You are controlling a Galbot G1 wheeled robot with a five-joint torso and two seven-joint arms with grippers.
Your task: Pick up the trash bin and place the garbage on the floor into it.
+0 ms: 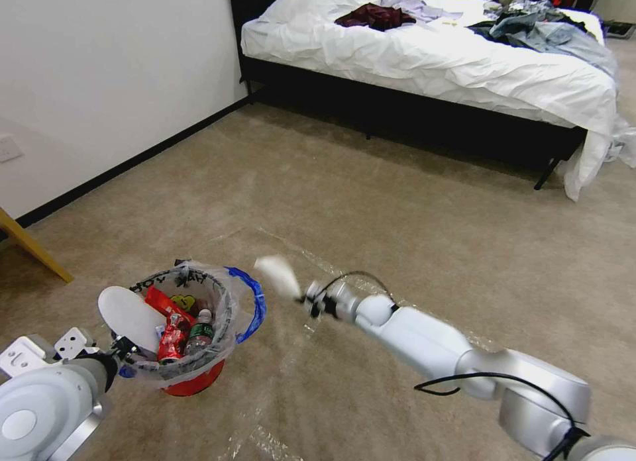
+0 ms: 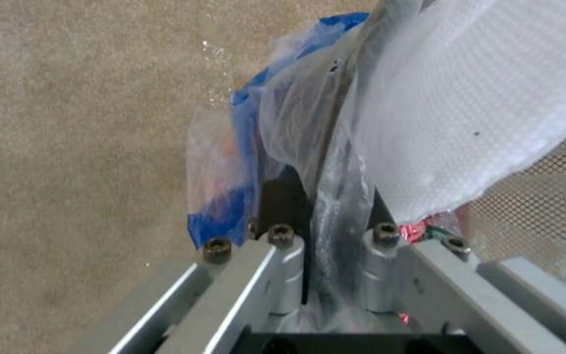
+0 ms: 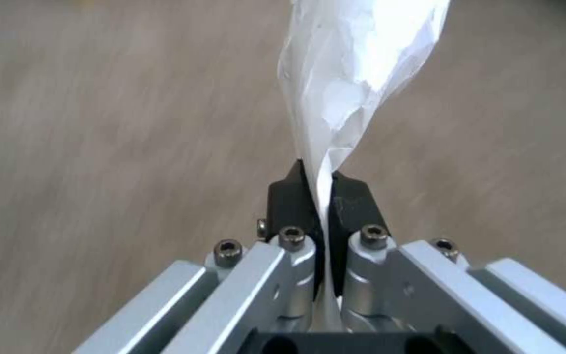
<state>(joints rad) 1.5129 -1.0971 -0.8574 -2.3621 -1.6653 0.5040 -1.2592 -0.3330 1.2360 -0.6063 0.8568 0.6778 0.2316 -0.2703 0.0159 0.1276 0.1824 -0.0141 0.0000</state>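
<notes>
The red trash bin (image 1: 192,383), lined with a clear bag with blue handles (image 1: 255,302), hangs at the lower left of the head view. My left gripper (image 1: 124,348) is shut on its rim and liner (image 2: 325,162). Inside lie a white slipper (image 1: 131,315), red wrappers (image 1: 173,335) and a small bottle (image 1: 199,334). My right gripper (image 1: 308,297) is shut on a crumpled white paper (image 1: 278,274), held above the carpet just right of the bin. In the right wrist view the paper (image 3: 355,73) rises from between the black fingertips (image 3: 290,201).
A bed (image 1: 430,57) with white bedding and heaped clothes stands across the back. A white wall with black skirting (image 1: 132,159) runs along the left, with a yellow wooden leg (image 1: 33,246) near it. Clear tape lines (image 1: 291,249) cross the beige carpet.
</notes>
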